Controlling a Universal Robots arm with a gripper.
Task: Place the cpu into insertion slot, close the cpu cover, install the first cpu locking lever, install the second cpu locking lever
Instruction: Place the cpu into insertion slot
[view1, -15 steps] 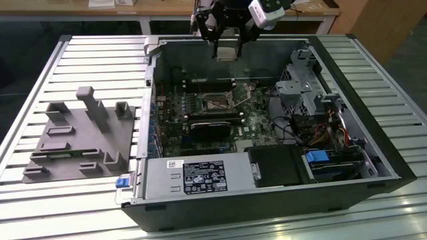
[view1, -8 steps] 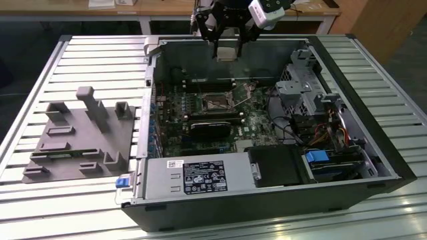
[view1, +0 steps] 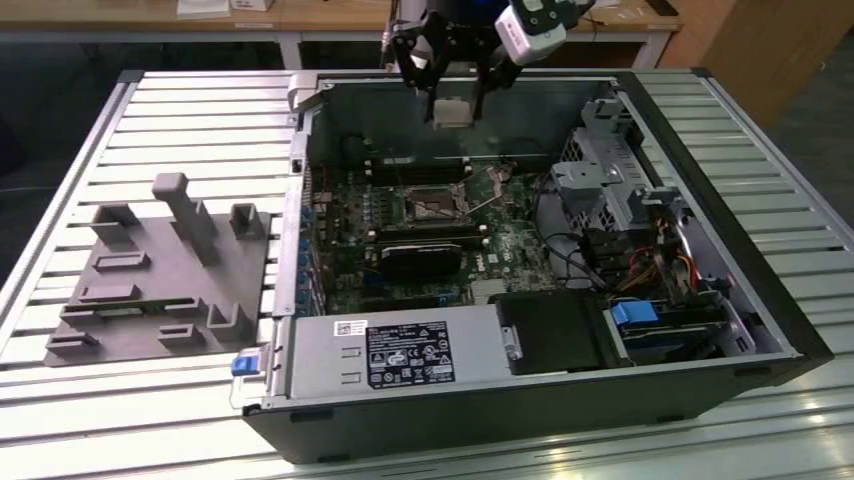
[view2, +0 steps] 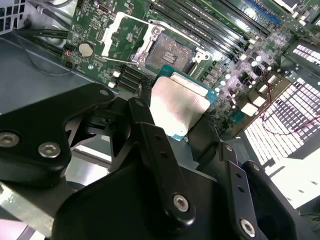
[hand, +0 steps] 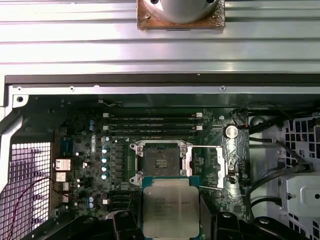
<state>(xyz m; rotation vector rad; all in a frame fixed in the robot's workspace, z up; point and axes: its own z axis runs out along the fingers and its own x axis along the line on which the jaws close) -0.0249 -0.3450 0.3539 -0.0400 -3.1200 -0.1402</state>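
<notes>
We see the open computer case (view1: 534, 410) on the slatted table (view1: 200, 120) holding the motherboard (view1: 514, 245), its insertion slot (hand: 161, 162) uncovered and the cpu cover (view2: 111, 35) lying open beside it; the jaws grip the cpu (hand: 170, 212) above the case, upper middle of the exterior view. Its face is pale silver-grey, edged green, its faint print unreadable; a white label (view1: 407, 352) sits on the power supply (view1: 320, 350), lower middle.

Silver-grey cpu (hand: 170, 212), teal-edged — green motherboard (view2: 91, 21), black tool (view1: 454, 106).
</notes>
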